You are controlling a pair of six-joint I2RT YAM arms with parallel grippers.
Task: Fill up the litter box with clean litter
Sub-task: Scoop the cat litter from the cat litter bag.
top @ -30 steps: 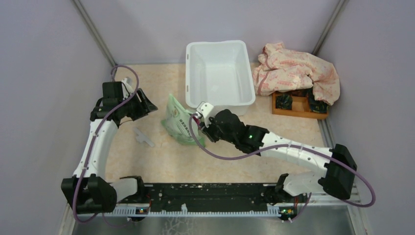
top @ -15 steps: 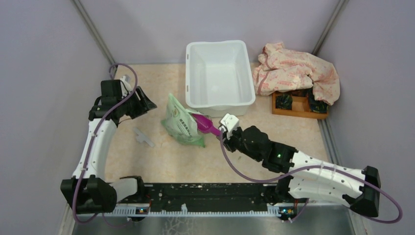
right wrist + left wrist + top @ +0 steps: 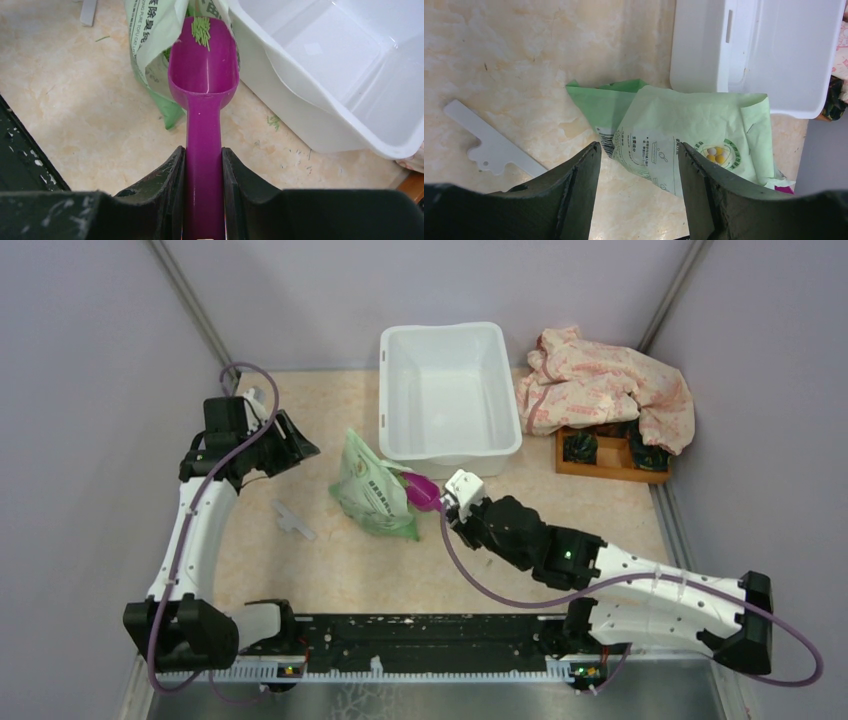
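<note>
The litter box (image 3: 450,390) is a white tub at the back centre, also seen in the right wrist view (image 3: 325,65) and the left wrist view (image 3: 769,50). My right gripper (image 3: 203,155) is shut on the handle of a magenta scoop (image 3: 205,75). The scoop's bowl reaches into the mouth of the green-and-white bag (image 3: 150,30). A small clump of clean litter (image 3: 201,30) lies at the bowl's far end, and a few green bits (image 3: 272,121) are scattered on the floor by the box. My left gripper (image 3: 639,150) hovers open, left of the bag (image 3: 684,130), holding nothing.
A flat white plastic piece (image 3: 293,520) lies left of the bag. A crumpled pink cloth (image 3: 600,385) drapes over a small wooden tray (image 3: 610,455) right of the litter box. Pale lavender walls close in the left, back and right sides.
My right arm drew the scoop back out of the bag to the right, then eased its bowl back to the bag's mouth. The left arm shifted only slightly.
</note>
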